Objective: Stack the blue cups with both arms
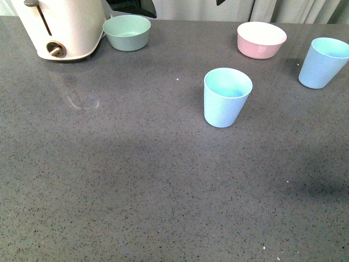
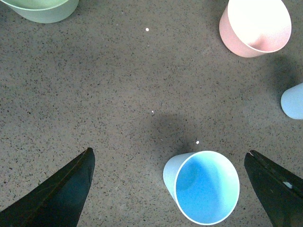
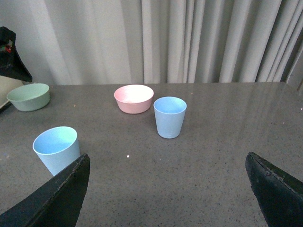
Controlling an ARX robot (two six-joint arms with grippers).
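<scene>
Two blue cups, two bowls, one toaster

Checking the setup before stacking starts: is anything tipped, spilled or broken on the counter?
Nothing stands out. The middle blue cup and the blue cup at the right edge stand upright, apart, unbroken. The pink bowl and green bowl sit upright too. No spill shows on the counter, only a tiny white speck.

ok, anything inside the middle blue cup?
Nothing visible. The left wrist view looks at a slant into the middle blue cup and shows only bare aqua interior. In the front view its near wall hides the bottom.
</scene>
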